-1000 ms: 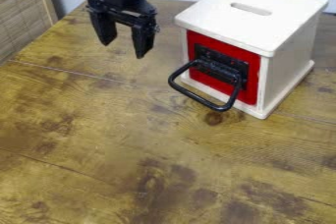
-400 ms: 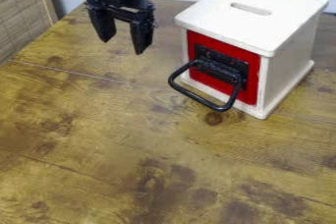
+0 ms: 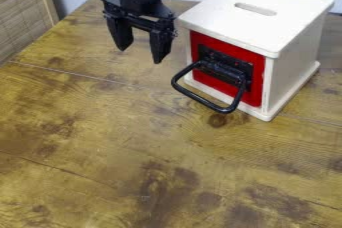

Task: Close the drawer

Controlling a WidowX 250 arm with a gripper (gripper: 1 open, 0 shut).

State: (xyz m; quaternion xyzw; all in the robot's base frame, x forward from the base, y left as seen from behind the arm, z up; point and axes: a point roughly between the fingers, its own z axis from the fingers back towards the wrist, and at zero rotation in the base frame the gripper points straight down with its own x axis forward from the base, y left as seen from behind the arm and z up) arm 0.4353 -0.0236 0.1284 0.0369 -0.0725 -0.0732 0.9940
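Gripper (image 3: 140, 42) hanging with fingers spread wide and empty, just left of the cream box (image 3: 262, 22) on the far right of the bench (image 3: 107, 152). Red drawer (image 3: 225, 69) with loop handle (image 3: 205, 87) facing near-left, probably lined up for a push.

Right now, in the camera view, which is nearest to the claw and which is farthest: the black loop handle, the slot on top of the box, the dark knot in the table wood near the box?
1. Black loop handle, just to the right of and below the claw.
2. Slot on the box top, farther right.
3. Dark knot in the table, lower, in front of the box; close to the slot's rank.
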